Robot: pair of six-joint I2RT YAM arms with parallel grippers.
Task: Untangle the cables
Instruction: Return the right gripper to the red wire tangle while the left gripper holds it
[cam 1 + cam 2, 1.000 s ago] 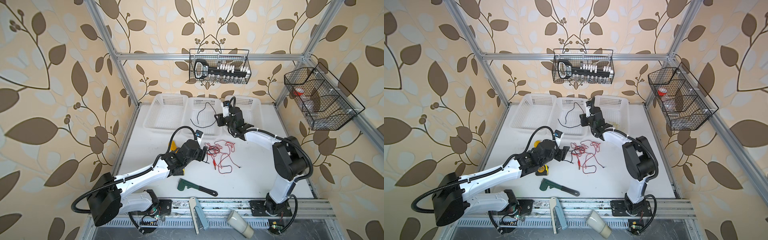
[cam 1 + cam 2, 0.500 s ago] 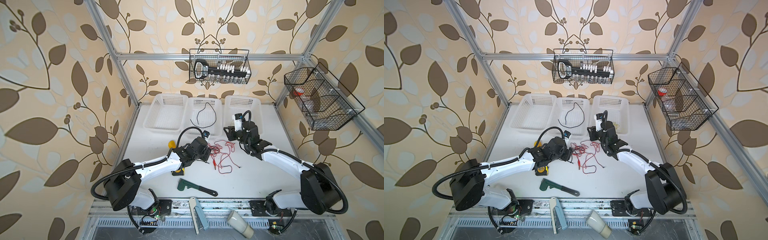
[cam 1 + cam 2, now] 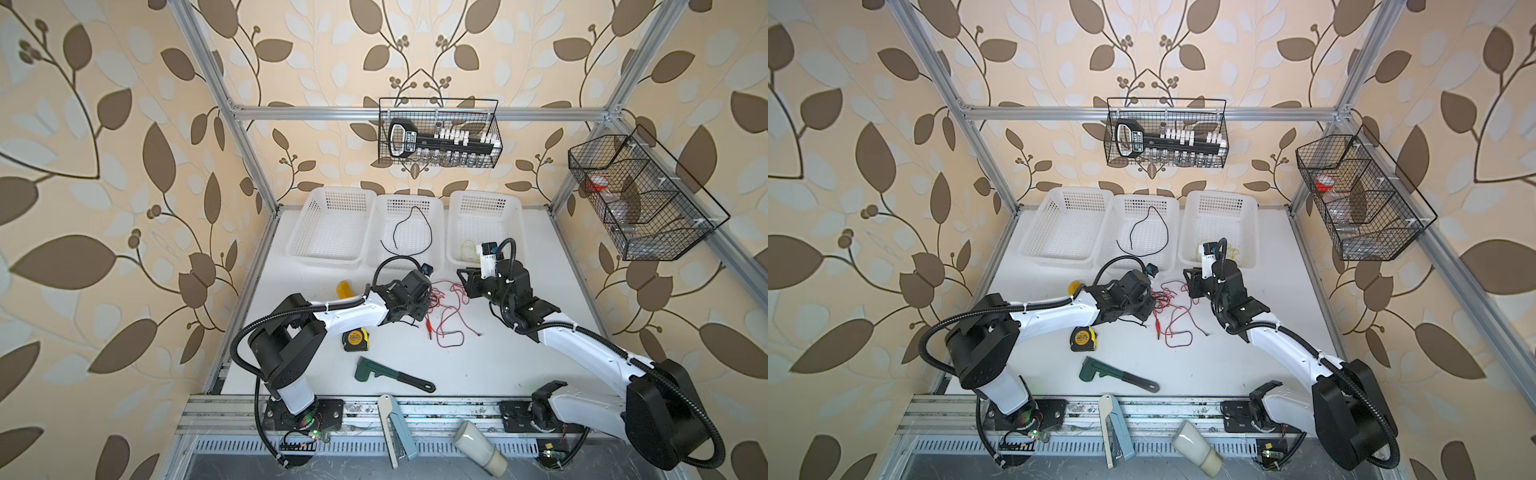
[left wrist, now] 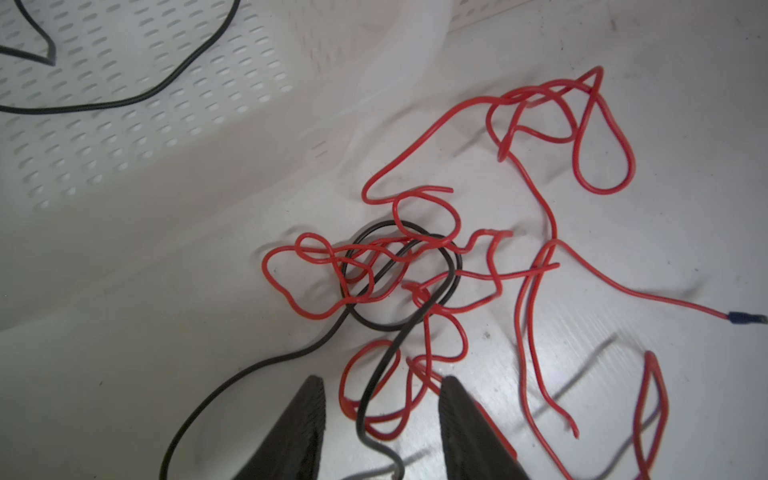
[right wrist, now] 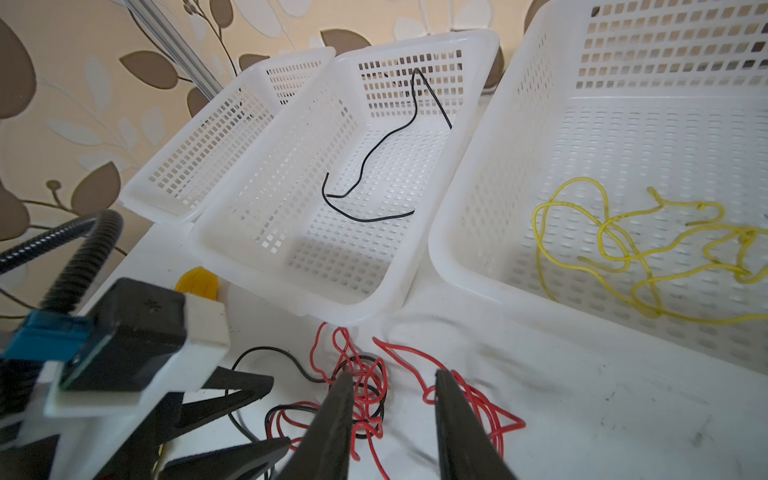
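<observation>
Beneath left tool, cables half hidden

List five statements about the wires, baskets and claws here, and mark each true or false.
1. The thin yellow wire lies in the white slotted plastic basket on the right arm's side. True.
2. The middle white slotted basket holds a red wire. False: it holds a loose thin black wire.
3. A second black wire loops through the red wire tangle on the white table. True.
4. The left claw is clamped shut on the red tangle. False: its jaws stand apart, with the second black wire running between them.
5. The green pipe wrench lies in a basket. False: it lies on the table.
</observation>
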